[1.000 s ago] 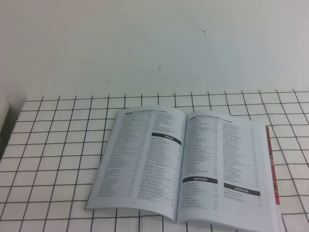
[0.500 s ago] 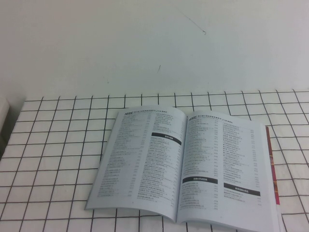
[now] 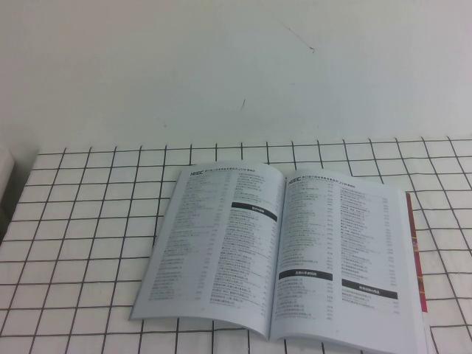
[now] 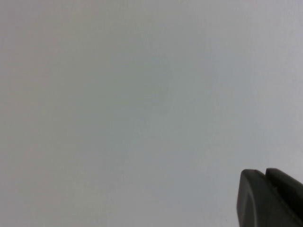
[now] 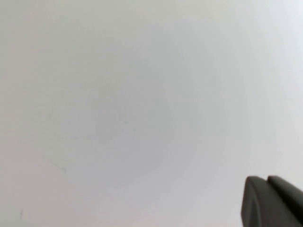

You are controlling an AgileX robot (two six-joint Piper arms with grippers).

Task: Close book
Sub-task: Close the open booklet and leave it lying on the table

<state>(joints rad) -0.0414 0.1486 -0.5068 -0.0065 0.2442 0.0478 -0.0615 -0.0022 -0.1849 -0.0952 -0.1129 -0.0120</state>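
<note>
An open book [image 3: 280,254] lies flat on the gridded tablecloth [image 3: 81,243], right of centre and near the front edge, showing two pages of dense print. A strip of its red cover [image 3: 417,258] peeks out along the right side. Neither arm appears in the high view. In the left wrist view, my left gripper [image 4: 264,174] shows only two dark fingertips pressed together against a blank white surface. My right gripper [image 5: 266,179] looks the same in the right wrist view, with tips together and nothing held. The book is in neither wrist view.
A white wall [image 3: 221,66] rises behind the table's far edge. A pale object [image 3: 4,173] sits at the left border. The book's lower right corner runs past the bottom of the high view.
</note>
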